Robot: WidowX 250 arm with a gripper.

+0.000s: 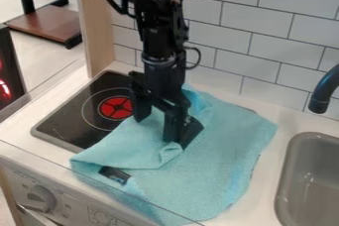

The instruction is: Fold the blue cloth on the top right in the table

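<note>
On the white counter (266,184), the blue cloth (208,175) lies rumpled, partly folded, under the gripper (157,131), fingers spread.

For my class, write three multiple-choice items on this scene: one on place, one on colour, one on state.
1. Where is the sink in the picture?
A) Left of the cloth
B) Right of the cloth
C) Under the cloth

2. What colour is the burner disc?
A) Red
B) Green
C) Yellow

3. How does the cloth lie?
A) Fully flat
B) Rolled into a tube
C) Partly folded over

Key:
1 B: the sink is at the right edge.
2 A: red fills the disc.
3 C: a flap overlaps its left part.
</note>
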